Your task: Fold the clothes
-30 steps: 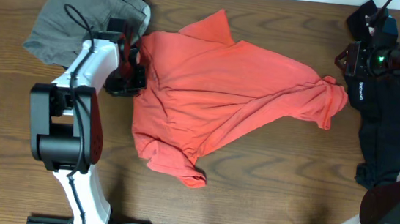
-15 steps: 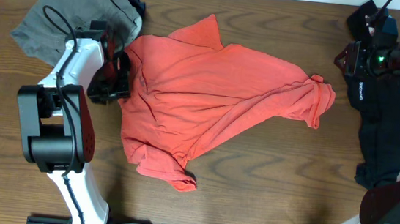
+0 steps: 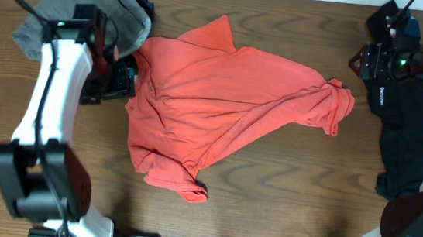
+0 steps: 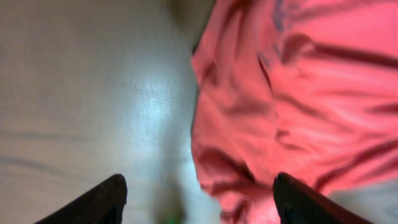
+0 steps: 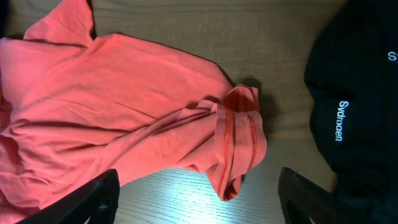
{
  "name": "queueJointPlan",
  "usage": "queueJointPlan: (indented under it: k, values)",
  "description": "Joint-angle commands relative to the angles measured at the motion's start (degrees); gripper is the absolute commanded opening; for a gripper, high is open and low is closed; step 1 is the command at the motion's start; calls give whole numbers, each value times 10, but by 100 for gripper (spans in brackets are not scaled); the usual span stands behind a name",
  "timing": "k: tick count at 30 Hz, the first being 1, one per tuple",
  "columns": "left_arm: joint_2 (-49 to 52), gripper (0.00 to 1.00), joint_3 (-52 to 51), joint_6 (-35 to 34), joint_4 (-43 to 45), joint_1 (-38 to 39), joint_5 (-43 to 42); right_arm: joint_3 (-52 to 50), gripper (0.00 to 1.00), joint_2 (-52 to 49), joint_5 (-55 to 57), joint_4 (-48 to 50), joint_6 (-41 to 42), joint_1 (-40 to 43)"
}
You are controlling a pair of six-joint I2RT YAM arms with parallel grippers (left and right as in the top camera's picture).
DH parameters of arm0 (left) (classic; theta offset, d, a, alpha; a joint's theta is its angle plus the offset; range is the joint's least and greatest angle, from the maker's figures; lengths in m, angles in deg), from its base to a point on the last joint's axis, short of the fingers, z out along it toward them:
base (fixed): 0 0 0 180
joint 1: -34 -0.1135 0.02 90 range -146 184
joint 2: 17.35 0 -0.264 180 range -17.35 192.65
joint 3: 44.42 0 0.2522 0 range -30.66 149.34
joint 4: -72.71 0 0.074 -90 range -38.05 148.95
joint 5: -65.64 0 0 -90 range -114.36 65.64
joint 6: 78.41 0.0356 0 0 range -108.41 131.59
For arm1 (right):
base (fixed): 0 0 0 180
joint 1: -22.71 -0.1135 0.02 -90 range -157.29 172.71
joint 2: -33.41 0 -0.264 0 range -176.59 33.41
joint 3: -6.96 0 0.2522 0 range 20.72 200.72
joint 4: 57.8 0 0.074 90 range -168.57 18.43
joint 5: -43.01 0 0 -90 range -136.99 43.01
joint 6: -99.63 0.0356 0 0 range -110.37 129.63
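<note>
You are working in the flattening stage, by my reading: the crumpled coral-red cotton T-shirt (image 3: 228, 104) is lying in the middle of the brown wooden table (image 3: 283, 188), slanting from a near-left hem corner to a bunched sleeve at the right, and no fold is showing yet. The next move is calling for fresh grips on two opposite edges, then a pull apart to take out the diagonal ridges (the rolled sleeve on the right is looking like the worst of it).

Your left arm is stretching from its near-left base up the left side, with the left gripper (image 3: 114, 82) turning in just beside the shirt's left edge; its jaws are standing apart with nothing between them. The rumpled grey-khaki fabric shorts (image 3: 121, 5) are lying just beyond it, at the far left.

Your right arm is reaching to the far right, with the right gripper (image 3: 365, 63) hanging near the bunched sleeve and beside the black lettered shirt (image 5: 360, 93); its jaws are also standing wide and gripping nothing
</note>
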Motion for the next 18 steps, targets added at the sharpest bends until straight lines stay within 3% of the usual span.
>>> queueJointPlan:
  k: [1, 9, 18]
  values:
    - [-28, 77, 8, 9, -40, 9, -13, -3, 81, 8, -9, 0, 0, -6]
    - [-57, 77, -25, -1, -145, 92, -14, -3, 80, 8, -8, 0, 0, -6]
    - [-125, 77, -200, -93, -77, 189, -43, -4, 82, 8, -8, 0, 0, -6]
